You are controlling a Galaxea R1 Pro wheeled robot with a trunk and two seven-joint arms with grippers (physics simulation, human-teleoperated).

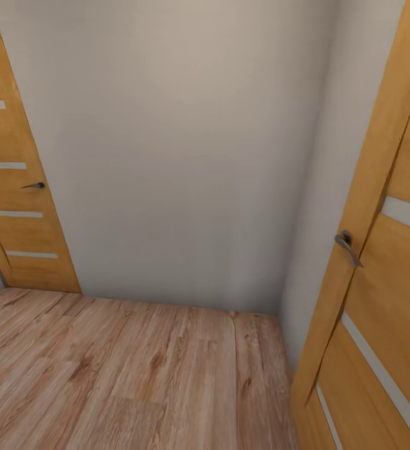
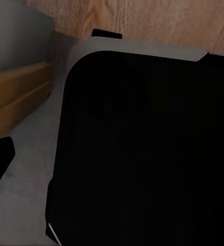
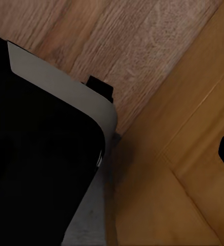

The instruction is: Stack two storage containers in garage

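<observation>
Facing a bare pale wall (image 1: 186, 156) in a corner, the robot is standing on light wood plank floor (image 1: 136, 375) with an orange door (image 1: 17, 187) to its left and another door (image 1: 380, 262) close on its right. Neither container is showing, so which hand is nearer cannot be judged. Whether either hand is open or closed cannot be told; the wrist cameras are looking down past the robot's dark base (image 2: 142, 154).

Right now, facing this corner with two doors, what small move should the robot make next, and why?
Probably turn the base toward the near orange door on the right, since only a plain wall lies ahead. The floor here is light wood plank floor, not garage concrete, and no container is in view.
</observation>
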